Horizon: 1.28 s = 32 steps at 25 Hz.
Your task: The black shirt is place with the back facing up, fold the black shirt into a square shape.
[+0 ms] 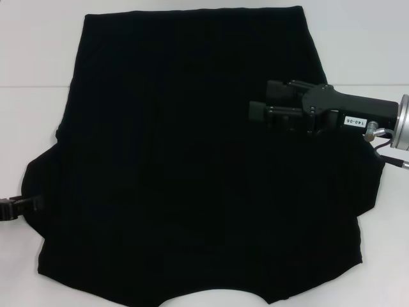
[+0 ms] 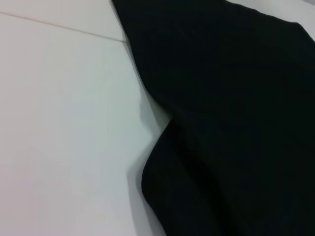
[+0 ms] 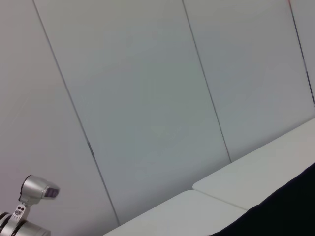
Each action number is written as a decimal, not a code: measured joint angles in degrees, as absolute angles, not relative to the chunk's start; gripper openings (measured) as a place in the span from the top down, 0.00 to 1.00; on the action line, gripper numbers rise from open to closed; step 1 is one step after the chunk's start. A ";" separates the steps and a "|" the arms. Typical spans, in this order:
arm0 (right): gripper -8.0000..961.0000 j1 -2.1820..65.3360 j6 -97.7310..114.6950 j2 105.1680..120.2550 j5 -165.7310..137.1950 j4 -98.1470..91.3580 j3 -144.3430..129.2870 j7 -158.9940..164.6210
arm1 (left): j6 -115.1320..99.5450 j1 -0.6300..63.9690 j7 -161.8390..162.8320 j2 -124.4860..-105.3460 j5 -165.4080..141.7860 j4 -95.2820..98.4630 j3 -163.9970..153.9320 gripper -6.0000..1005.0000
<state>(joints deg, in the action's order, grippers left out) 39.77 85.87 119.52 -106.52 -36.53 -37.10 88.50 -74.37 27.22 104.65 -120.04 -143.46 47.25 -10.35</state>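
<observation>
Head view: right gripper, jaws fully open, empty, above black shirt.

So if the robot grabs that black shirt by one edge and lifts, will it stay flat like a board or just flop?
Most likely flop: the black shirt lies limp on the white table, and the left wrist view shows a soft fold at its edge. It would probably drape from the right gripper above it. Pushed, it would likely bunch rather than slide whole.

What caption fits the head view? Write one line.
Black shirt spread flat on white table; right gripper above it.
</observation>
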 joint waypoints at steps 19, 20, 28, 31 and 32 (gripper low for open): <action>0.06 39.67 85.90 119.52 -105.16 -36.57 -37.09 88.50 | -72.94 27.79 104.72 -119.97 -143.79 47.11 -10.36 0.92; 0.06 39.64 85.90 119.52 -105.14 -36.54 -37.09 88.50 | -72.87 27.79 104.76 -119.97 -143.78 47.15 -10.22 0.94; 0.07 39.44 85.78 119.45 -105.01 -36.41 -36.95 88.50 | -72.42 27.18 106.46 -119.87 -143.80 49.65 -9.42 1.00; 0.07 39.38 85.68 119.51 -104.59 -36.39 -36.93 88.50 | -72.15 26.76 107.39 -119.74 -143.83 51.01 -9.40 1.00; 0.07 39.38 85.66 119.51 -104.45 -36.39 -36.92 88.50 | -72.13 26.67 107.52 -119.67 -143.84 51.32 -9.38 1.00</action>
<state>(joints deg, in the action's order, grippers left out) 39.38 85.66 119.51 -104.45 -36.39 -36.92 88.50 -72.13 26.67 107.52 -119.67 -143.84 51.32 -9.38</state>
